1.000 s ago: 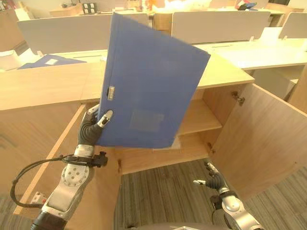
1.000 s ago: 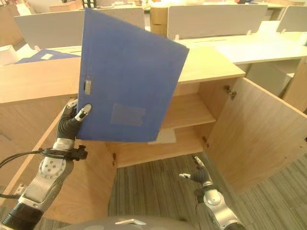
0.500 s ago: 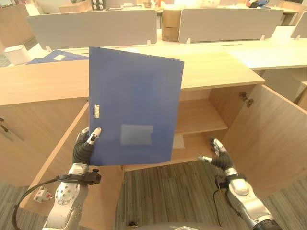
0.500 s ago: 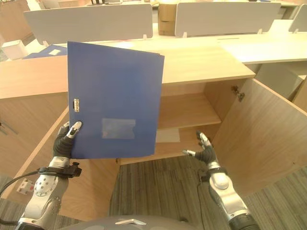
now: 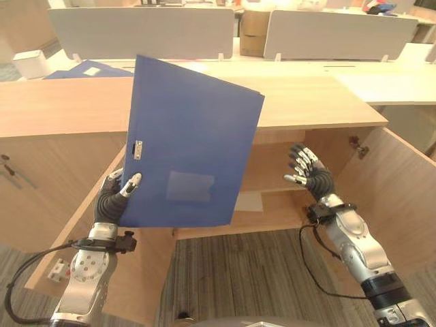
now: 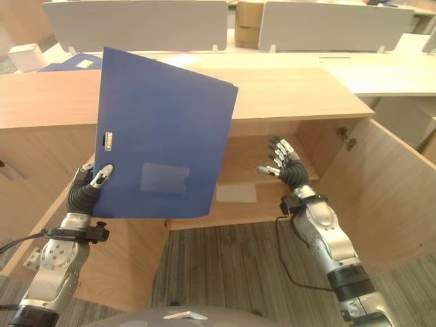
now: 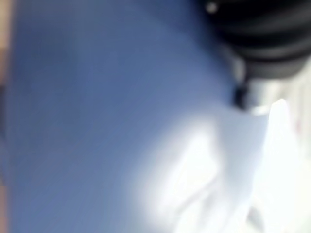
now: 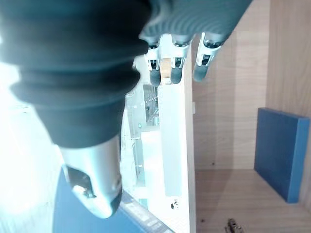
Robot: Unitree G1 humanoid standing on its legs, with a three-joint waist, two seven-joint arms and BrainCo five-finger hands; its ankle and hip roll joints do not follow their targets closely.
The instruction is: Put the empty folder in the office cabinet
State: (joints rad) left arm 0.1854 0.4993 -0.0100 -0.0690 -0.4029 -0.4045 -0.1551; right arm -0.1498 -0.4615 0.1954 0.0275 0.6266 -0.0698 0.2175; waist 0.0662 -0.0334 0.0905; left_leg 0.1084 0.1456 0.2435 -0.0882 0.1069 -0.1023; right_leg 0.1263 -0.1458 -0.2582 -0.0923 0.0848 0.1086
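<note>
A large blue folder (image 5: 194,143) stands upright and slightly tilted in front of the open office cabinet (image 5: 320,102). My left hand (image 5: 112,201) is shut on its lower left corner, thumb on the front cover; the cover shows close up in the left wrist view (image 7: 97,121). The folder hides the left half of the cabinet's opening. My right hand (image 5: 310,174) is raised and open, fingers spread, in front of the cabinet's middle shelf (image 5: 272,163), to the right of the folder and apart from it.
The cabinet's right door (image 5: 402,197) and left door (image 5: 82,235) swing out toward me. A white sheet (image 5: 249,201) lies on the lower shelf. Another blue folder (image 5: 88,68) lies on the desk behind, by grey partition screens (image 5: 143,30).
My right hand has risen to the height of the cabinet's shelf. The folder stays in my left hand and has tilted a little. The camera has shifted.
</note>
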